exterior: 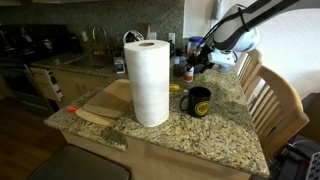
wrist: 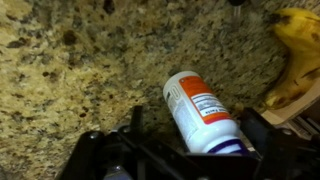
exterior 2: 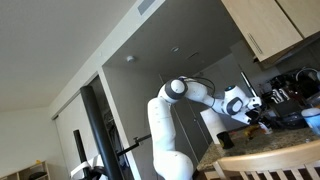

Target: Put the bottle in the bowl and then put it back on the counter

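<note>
In the wrist view the bottle [wrist: 203,110], with a red-orange label and a light body, stands upright on the speckled granite counter [wrist: 80,70]. It sits between the two fingers of my gripper [wrist: 195,125]. The fingers are spread; granite shows between the left finger and the bottle. The bottle's top is hidden under the gripper body. In an exterior view my gripper [exterior: 197,60] is low over the back of the counter, past the black mug [exterior: 198,101]. I cannot make out the bowl in any view.
A yellow object [wrist: 295,50] lies just right of the bottle. A tall paper towel roll [exterior: 150,82] and a wooden cutting board [exterior: 105,100] stand on the counter. Wooden chairs [exterior: 275,100] line its near side. Small items crowd around the gripper.
</note>
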You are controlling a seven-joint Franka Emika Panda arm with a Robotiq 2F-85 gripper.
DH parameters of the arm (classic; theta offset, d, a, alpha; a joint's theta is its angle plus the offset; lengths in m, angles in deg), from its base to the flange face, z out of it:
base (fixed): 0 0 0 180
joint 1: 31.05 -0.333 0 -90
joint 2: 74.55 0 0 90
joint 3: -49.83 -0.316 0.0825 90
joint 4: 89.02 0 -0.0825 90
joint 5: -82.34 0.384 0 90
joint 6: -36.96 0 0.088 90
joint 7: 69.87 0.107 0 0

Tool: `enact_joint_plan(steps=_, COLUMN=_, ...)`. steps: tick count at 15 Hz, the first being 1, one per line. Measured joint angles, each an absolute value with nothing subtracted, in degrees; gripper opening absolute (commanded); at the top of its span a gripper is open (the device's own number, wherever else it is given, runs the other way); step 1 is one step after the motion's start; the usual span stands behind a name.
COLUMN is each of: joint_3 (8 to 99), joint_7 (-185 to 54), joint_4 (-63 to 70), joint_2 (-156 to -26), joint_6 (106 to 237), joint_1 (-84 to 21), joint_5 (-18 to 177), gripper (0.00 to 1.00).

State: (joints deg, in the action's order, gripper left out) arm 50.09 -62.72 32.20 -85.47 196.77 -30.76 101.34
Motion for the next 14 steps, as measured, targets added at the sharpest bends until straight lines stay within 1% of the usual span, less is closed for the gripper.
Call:
enact_joint_plan(steps=4, joint_3=48.8, joint_7=-72.5, joint_4=33.0, joint_2=-85.5, joint_6=197.4, joint_1=-29.1, joint_5=112.0, gripper=1.00)
enact_joint_plan(steps=7, joint_3=42.5, joint_7=-86.4, joint_4=33.4, joint_2=-83.6, joint_6=196.8, joint_1=-26.3, joint_5=123.1, gripper=1.00)
enact_joint_plan(steps=11, joint_3=37.7, joint_7=-103.9, joint_4=35.5, joint_2=-76.2, joint_6=195.2, joint_1=-25.6, joint_5=137.1, gripper=1.00)
enact_joint_plan(steps=14, joint_3=37.9, joint_7=-109.6, joint_4=38.8, joint_2=-68.7, joint_6=194.5, joint_1=-25.6, joint_5=142.5, gripper=1.00)
